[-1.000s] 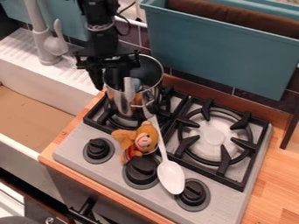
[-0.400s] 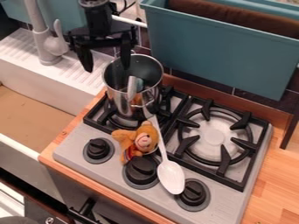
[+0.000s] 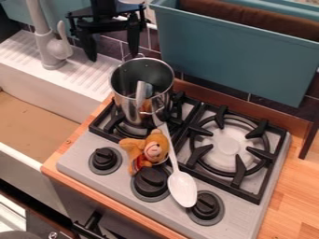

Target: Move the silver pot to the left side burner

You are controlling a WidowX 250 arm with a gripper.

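- Silver pot (image 3: 129, 111), camera view: upright on left burner (image 3: 111, 127); placement looks done.
- Black gripper (image 3: 113, 58), same view: fingers spread wide, nothing between them; apart from the pot, beyond its rim.
- Risks, my judgement: a low sweep back could clip the rim and tip the pot; a nudge forward could shove orange plush bear (image 3: 153, 150) or white spoon (image 3: 183, 187), both close in front.

The pot (image 3: 132, 105) at eleven o'clock looks glossy metal, the bear (image 3: 153, 150) at six fuzzy cloth, the spoon (image 3: 183, 189) toward five smooth plastic, the counter (image 3: 293, 196) at four smooth wood, the bin (image 3: 230, 58) at one matt plastic.
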